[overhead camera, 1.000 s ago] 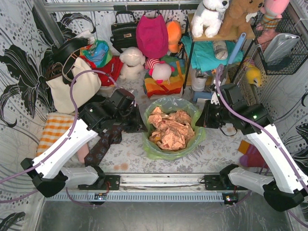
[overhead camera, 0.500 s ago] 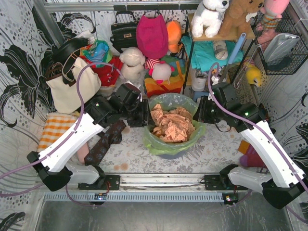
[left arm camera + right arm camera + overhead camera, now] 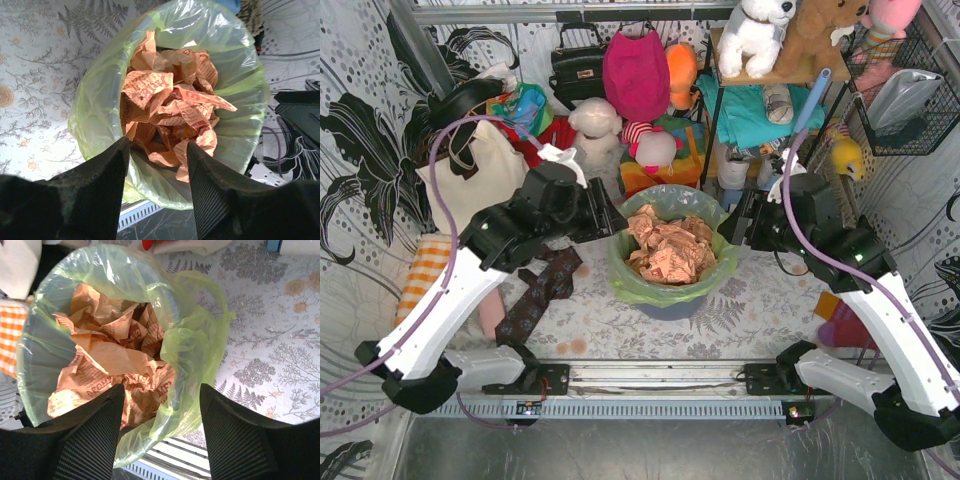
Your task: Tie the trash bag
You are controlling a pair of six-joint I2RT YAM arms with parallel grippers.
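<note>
My left fingers (image 3: 107,175) are standing apart, gripping nothing, hovering over the left side of the trash bag (image 3: 95,115). My right fingers (image 3: 95,430) are spread wide too, empty, hanging over the bag's right side. The lime-green bag is sitting open-mouthed mid-counter (image 3: 610,325) between both arms, with crumpled brown paper (image 3: 665,255) filling it and a blue-grey bin (image 3: 672,309) showing beneath.

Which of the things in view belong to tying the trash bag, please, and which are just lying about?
Belonging to the job: trash bag; crumpled brown paper inside it; left pincer and right pincer, both open.

Just lying about: cream tote bag; black handbag; pink bag; white plush dog; dark patterned cloth.
</note>
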